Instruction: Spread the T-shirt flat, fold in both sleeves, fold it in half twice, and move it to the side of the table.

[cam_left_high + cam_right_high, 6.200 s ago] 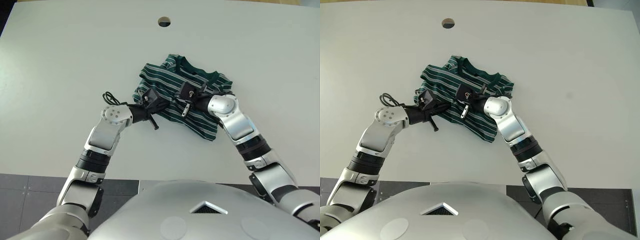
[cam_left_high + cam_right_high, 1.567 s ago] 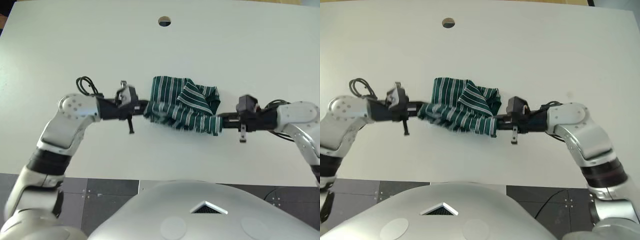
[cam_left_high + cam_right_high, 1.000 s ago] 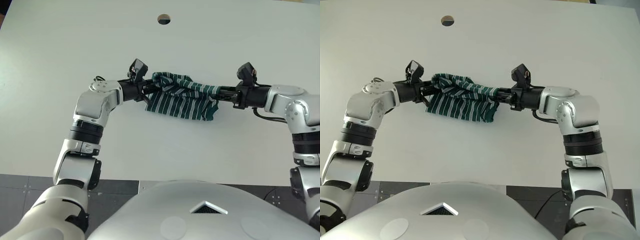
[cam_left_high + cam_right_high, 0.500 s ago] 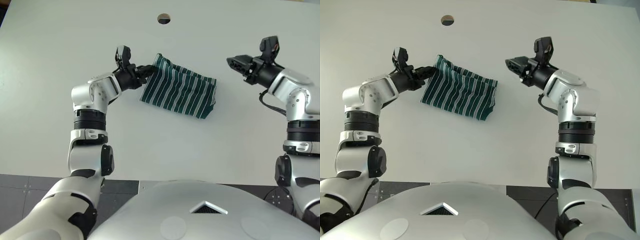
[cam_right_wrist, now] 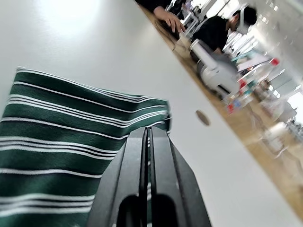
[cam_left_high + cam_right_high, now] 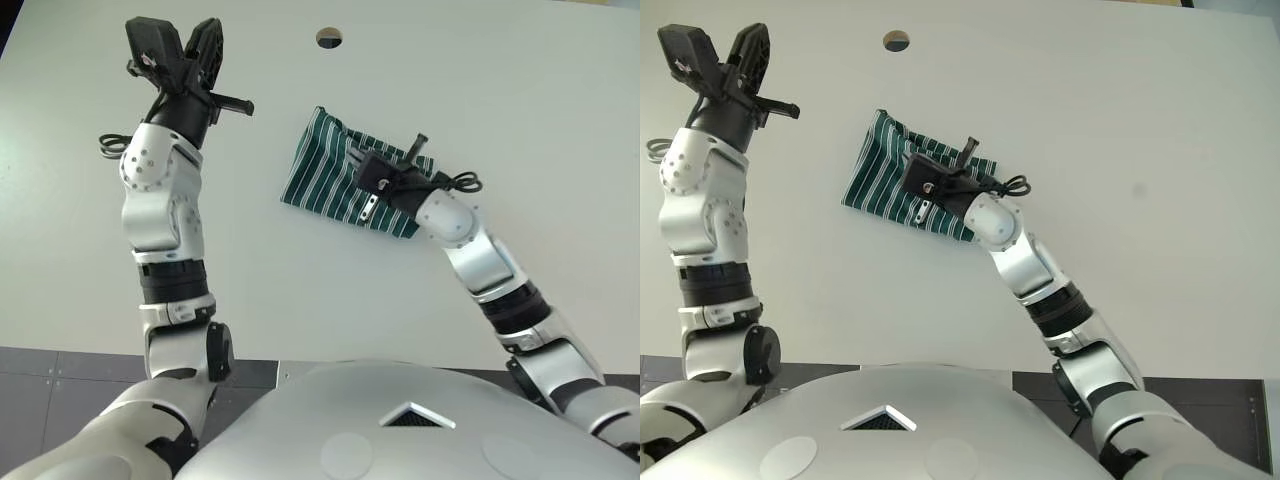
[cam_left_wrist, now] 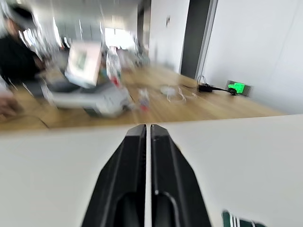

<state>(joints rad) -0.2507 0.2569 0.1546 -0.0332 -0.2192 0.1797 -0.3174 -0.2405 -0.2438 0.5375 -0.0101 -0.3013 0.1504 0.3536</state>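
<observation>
The white counter (image 6: 520, 90) takes up most of what I see from the head camera. The T-shirt (image 6: 322, 172) lies on it a little toward the far side of centre. It is a green packet with thin white stripes, already down to a compact, slightly skewed rectangle. From that shape I judge the folding is done or nearly so, with the move to the side of the counter left to do.

My right arm reaches across the packet's near right part. Its end effector (image 5: 147, 131) has its fingers closed together with only a hairline between them. They hover low over the striped cloth or rest on it, and nothing is pinched between them as far as I can tell.

My left arm is raised well clear, up and to the left of the shirt. That end effector (image 7: 147, 128) is also closed and holds nothing.

The cloth looks light, soft and limp. I expect the layers to slip over one another and the packet to sag open if it is lifted by one corner. I would pinch through all the layers at two corners of one edge, one end effector on each. Failing that, I would press down and slide it along the smooth counter.

A small round hole (image 6: 328, 39) sits in the counter beyond the shirt.
</observation>
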